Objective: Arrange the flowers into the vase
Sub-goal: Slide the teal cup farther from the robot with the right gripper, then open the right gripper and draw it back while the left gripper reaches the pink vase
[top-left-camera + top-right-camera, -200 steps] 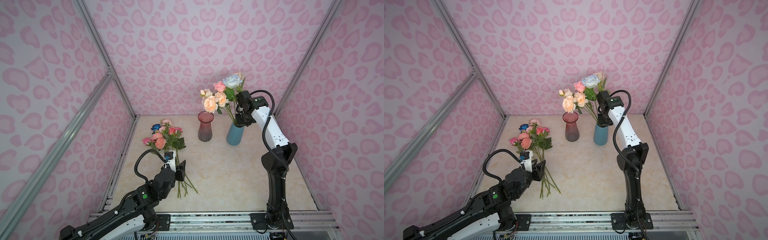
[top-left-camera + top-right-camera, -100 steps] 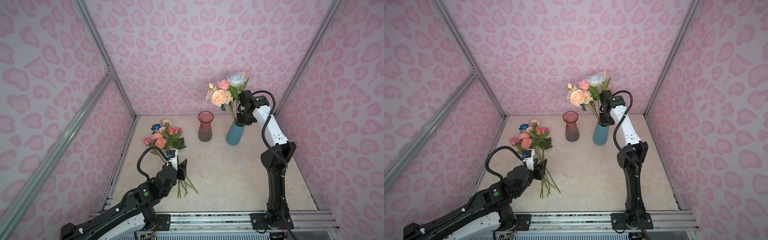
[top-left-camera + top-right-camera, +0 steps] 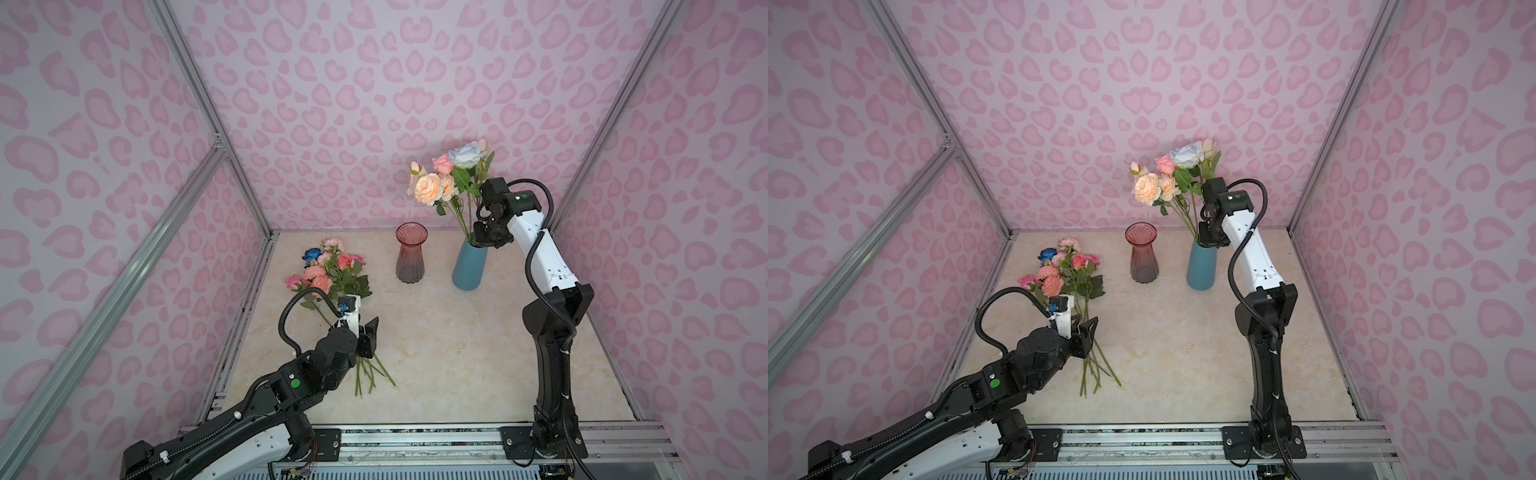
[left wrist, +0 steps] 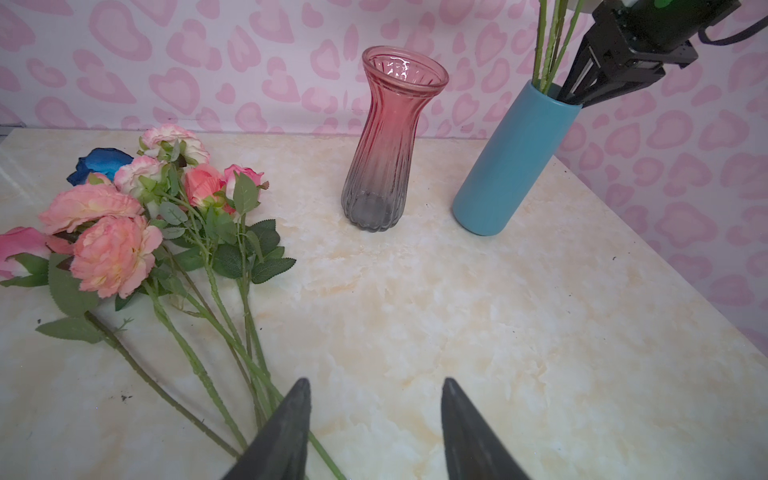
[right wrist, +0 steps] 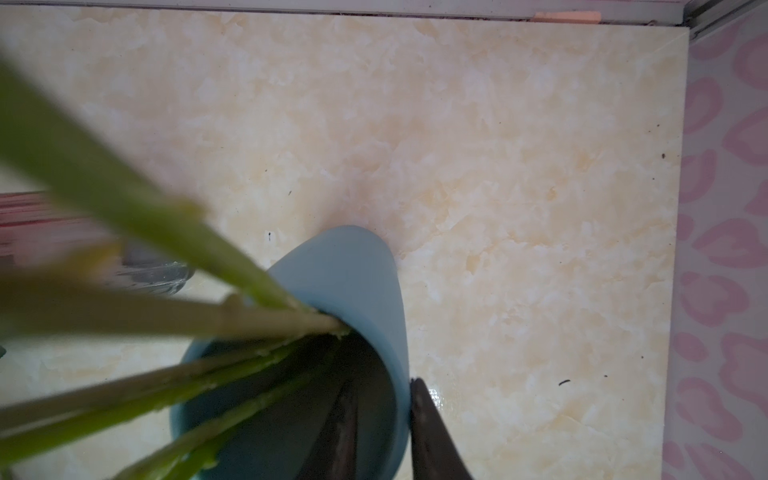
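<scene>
My left gripper [image 4: 376, 382] hangs spread over the lying flowers [image 4: 116, 253] — my right gripper [image 5: 380, 386], slightly parted, straddles the blue vase [image 5: 353, 270] rim.

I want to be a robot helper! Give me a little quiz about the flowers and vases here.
1. True or false: the pink glass vase holds flowers.
2. Which vase already has stems in it? A) the blue vase B) the pink glass vase C) neither
3. Fill in: the loose flowers lie on the table, stems beside the ___ gripper.
Key: 1. False, it is empty. 2. A. 3. left gripper.
</scene>
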Robot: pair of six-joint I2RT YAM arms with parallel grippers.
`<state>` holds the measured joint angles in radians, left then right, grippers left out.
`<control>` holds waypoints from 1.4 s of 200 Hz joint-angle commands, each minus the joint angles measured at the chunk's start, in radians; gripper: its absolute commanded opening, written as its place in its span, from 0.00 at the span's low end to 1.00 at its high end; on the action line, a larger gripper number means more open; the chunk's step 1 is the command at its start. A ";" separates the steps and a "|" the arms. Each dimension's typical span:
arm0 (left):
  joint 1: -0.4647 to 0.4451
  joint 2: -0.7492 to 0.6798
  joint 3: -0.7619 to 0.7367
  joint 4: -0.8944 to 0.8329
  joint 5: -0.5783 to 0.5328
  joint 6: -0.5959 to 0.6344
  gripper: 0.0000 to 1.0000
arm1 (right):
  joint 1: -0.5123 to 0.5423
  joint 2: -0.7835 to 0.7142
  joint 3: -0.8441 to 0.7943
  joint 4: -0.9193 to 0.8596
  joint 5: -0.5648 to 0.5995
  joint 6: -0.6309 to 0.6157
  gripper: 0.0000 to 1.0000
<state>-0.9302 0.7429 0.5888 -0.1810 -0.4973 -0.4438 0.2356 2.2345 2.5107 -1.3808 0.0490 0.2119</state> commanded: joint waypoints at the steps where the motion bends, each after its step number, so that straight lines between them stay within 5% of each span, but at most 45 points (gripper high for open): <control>1: 0.001 0.001 0.015 0.011 0.002 0.011 0.52 | -0.002 0.012 0.007 -0.005 -0.009 0.007 0.23; 157: 0.019 0.025 0.083 0.002 0.003 0.027 0.54 | -0.013 -0.171 -0.069 0.004 -0.034 0.012 0.34; 201: 0.186 0.144 0.239 -0.031 0.182 -0.018 0.54 | 0.021 -0.345 -0.192 0.036 -0.014 0.021 0.34; 226: 0.325 0.300 0.407 -0.073 0.351 -0.024 0.62 | 0.080 -0.576 -0.485 0.237 0.066 0.070 0.40; 254: 0.419 0.495 0.608 -0.100 0.483 -0.022 0.69 | 0.105 -0.909 -0.982 0.648 -0.003 0.181 0.51; 280: 0.468 0.711 0.829 -0.165 0.561 -0.032 0.72 | 0.160 -1.081 -1.261 0.813 0.005 0.238 0.52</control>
<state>-0.4938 1.3224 1.2743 -0.2794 -0.0681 -0.4629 0.3527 1.2476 1.4208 -0.8604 0.0666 0.3695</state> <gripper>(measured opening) 0.711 0.518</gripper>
